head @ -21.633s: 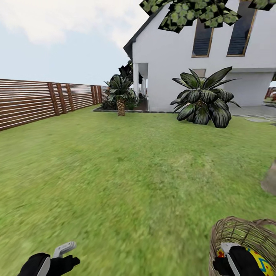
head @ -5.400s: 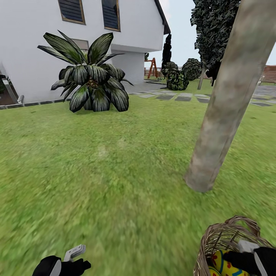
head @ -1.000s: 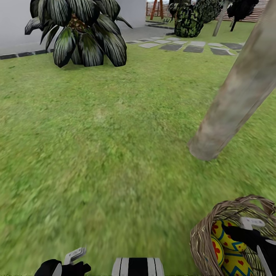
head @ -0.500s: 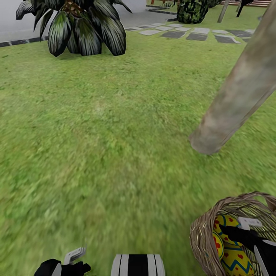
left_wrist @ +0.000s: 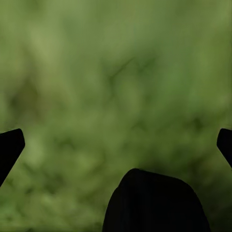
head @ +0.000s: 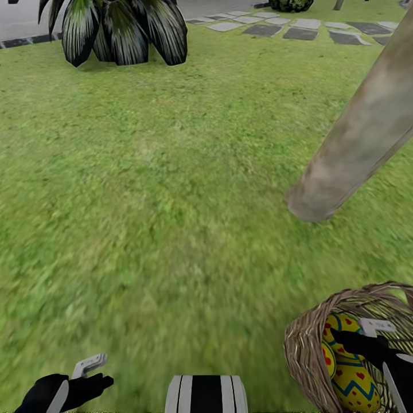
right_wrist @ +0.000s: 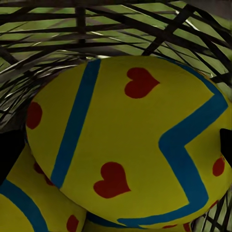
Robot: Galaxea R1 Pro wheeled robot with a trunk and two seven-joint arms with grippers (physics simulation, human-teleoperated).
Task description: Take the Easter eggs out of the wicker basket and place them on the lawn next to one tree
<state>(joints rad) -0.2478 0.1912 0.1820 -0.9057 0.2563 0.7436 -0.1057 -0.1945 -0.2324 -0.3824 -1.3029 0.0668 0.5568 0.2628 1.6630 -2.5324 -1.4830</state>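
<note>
The wicker basket [head: 301,350] is at the lower right of the head view, a short way before the foot of the tree [head: 358,135] with its bare grey-beige trunk. Yellow Easter eggs [head: 351,383] lie inside it. My right gripper [head: 364,335] reaches into the basket, open, with its fingertips at either side of the top egg [right_wrist: 130,140]; a second egg [right_wrist: 29,203] lies under it, against the basket weave [right_wrist: 58,29]. My left gripper [head: 94,373] hangs open and empty low over the grass [left_wrist: 116,87].
A short broad-leaved palm [head: 123,31] grows at the back left. Grey stone paving slabs [head: 304,26] run along the back right. Open grass stretches between me and the trunk. My striped trunk part [head: 206,396] shows at the bottom middle.
The whole view has tilted further down, so the palm and slabs slid upward. My left gripper has shifted a little to the left. The right gripper stays in the basket.
</note>
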